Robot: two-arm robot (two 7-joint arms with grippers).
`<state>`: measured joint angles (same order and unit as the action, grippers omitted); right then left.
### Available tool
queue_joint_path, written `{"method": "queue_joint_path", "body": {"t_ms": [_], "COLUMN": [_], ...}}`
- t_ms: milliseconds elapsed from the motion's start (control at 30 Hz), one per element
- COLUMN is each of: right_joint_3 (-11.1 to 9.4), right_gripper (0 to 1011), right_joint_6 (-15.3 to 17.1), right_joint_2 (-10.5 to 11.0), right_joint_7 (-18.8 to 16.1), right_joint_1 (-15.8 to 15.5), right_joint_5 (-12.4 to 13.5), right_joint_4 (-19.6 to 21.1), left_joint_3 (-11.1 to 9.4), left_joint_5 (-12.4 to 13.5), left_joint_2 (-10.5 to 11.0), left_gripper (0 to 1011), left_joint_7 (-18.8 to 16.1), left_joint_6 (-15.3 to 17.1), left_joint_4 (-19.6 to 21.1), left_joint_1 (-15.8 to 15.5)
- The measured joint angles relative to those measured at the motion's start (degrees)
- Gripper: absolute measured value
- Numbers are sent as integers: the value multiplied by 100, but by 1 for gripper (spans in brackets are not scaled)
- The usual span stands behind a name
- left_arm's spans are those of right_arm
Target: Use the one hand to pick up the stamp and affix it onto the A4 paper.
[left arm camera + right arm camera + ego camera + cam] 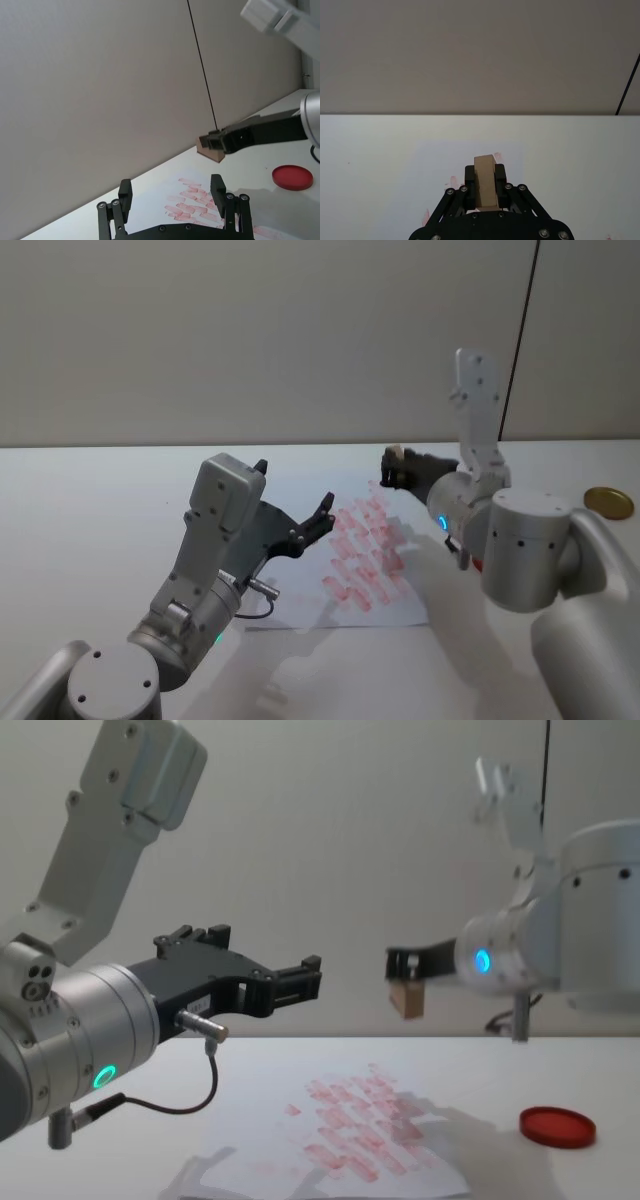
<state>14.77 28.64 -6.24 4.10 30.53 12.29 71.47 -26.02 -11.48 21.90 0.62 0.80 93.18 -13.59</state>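
While my right gripper (403,967) pinches the stamp (407,1000) aloft, seemingly over the A4 paper's (360,555) twelve o'clock edge, pickup is done, so is pressing, and my left gripper (294,488) idles spread at nine.

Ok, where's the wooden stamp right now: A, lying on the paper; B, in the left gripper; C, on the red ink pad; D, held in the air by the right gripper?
D: the right gripper is shut on the stamp, which hangs clear above the A4 paper in the chest view.
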Motion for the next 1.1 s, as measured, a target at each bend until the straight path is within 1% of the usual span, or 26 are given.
{"method": "queue_joint_path", "body": {"t_ms": [67, 167, 233, 267, 300, 367, 533, 833, 1100], "right_joint_3": [3, 2, -5, -23, -23, -63, -146, -346, -494], "right_gripper": [222, 222, 222, 222, 222, 222, 222, 222, 222], "right_joint_6": [-22, -55, -54, -38, -38, 28, 162, 370, 450], "right_joint_2": [19, 79, 101, 136, 136, 194, 299, 489, 589], "right_joint_7": [0, 19, 38, 66, 66, 129, 244, 403, 429], "right_joint_1": [-45, -162, -203, -267, -267, -364, -525, -782, -868], "right_joint_5": [-46, -137, -156, -170, -170, -175, -143, 16, 171], "right_joint_4": [128, 430, 525, 655, 655, 824, 1032, 1194, 1075], "left_joint_3": [0, 0, 0, 0, 0, 0, 0, 0, 0], "left_joint_5": [0, 0, 0, 0, 0, 0, 0, 0, 0], "left_joint_2": [0, 0, 0, 0, 0, 0, 0, 0, 0], "left_gripper": [993, 993, 993, 993, 993, 993, 993, 993, 993], "left_joint_7": [0, 0, 0, 0, 0, 0, 0, 0, 0], "left_joint_6": [0, 0, 0, 0, 0, 0, 0, 0, 0], "left_joint_4": [0, 0, 0, 0, 0, 0, 0, 0, 0], "left_joint_1": [0, 0, 0, 0, 0, 0, 0, 0, 0]}}
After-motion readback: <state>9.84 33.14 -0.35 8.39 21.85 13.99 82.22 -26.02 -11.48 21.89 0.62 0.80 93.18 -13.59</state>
